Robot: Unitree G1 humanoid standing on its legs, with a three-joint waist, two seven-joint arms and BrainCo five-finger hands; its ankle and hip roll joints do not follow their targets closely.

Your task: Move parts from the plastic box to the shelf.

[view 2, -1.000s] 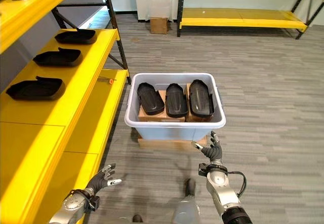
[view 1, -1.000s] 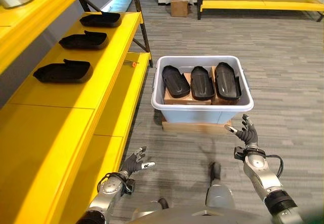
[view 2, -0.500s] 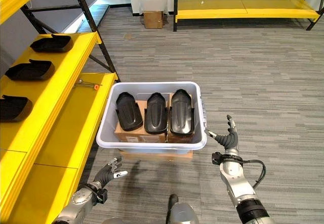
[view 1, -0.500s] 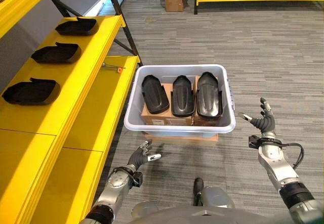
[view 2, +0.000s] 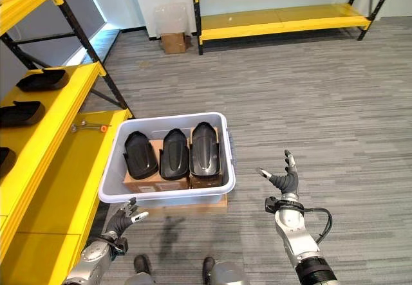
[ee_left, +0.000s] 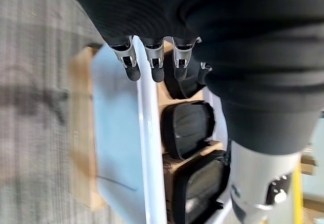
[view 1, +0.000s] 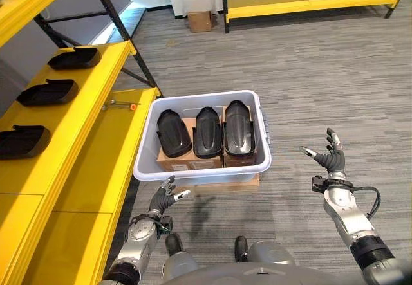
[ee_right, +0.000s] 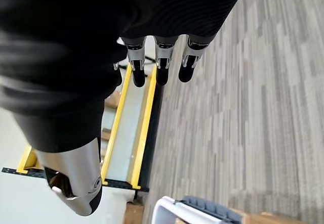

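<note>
Just ahead of your left hand (view 1: 165,197) is where it all hinges: the box (view 1: 201,170) sits right past those fingertips, its near wall close in front and slightly up from them, not touching as far as I can tell. Inside you've got three black parts (view 1: 208,131) side by side on cardboard, each with its long axis running away from you, so front to back relative to your fingers. Your left is clearly the nearer hand; in the left wrist view its fingers (ee_left: 154,62) hang over the box rim with the parts (ee_left: 186,129) just beyond. Your right hand (view 1: 327,159) is off to the far side of the box, well apart from it, out over bare floor. Both hands are empty: fingers spread and mostly straight, thumbs out, nothing touched or held. My guess is you'll want both hands forward and over the rim before closing on anything, and the right one has more ground to cover. The shelf (view 1: 64,145) is out past your left hand, with three similar parts already on it.
</note>
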